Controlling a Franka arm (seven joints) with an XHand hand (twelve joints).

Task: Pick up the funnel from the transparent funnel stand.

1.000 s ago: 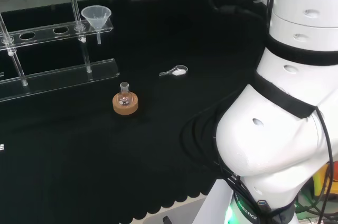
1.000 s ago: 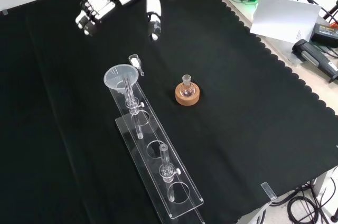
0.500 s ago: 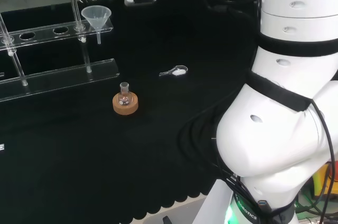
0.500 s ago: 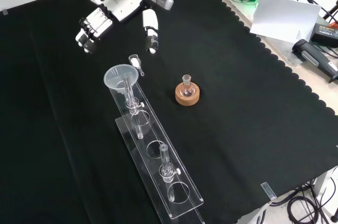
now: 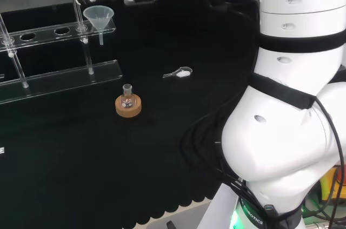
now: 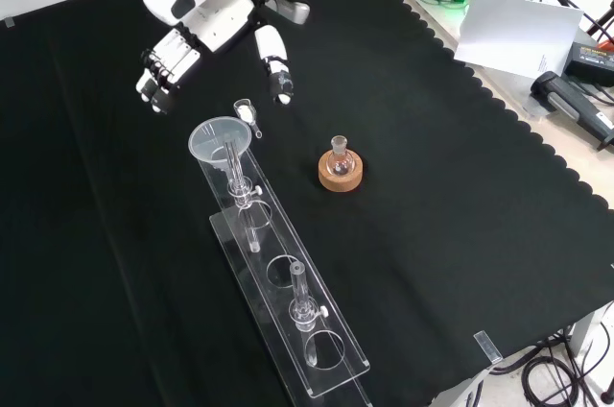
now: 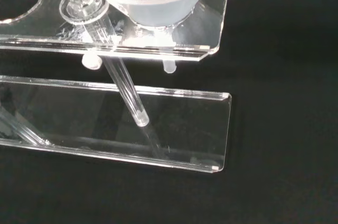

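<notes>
Spread across the bench, a matte black cloth [image 6: 460, 234] with a scalloped edge. Looming at the right of the head view, the glossy white jointed arm [image 5: 286, 110], leaned a little farther toward the bench than a second ago. Laid along the cloth in the front view, the long clear two-tier funnel stand [image 6: 278, 282] of flat plastic, pierced with round holes and set on thin posts. Lowered and shifted nearer the stand's end since the earlier frames, the black and white hand [image 6: 206, 28], fingers [image 6: 163, 66] and thumb spread wide, holding nothing, short of the ware. Seated in the stand's end hole, the clear cone-shaped funnel [image 6: 222, 141], untouched, stem hanging through the top plate. Apart on the cloth, a round cork ring stand [image 6: 341, 175] carrying a small round-bottomed glass flask [image 6: 338, 153]. Just beside the funnel's rim in the front view, well clear of it in the head view, a small clear scoop [image 6: 247, 115]. Close up in the wrist view, the funnel's frosted wall, the plate's bright cut edges and a slanted clear rod [image 7: 127, 89] ending on the lower plate.
</notes>
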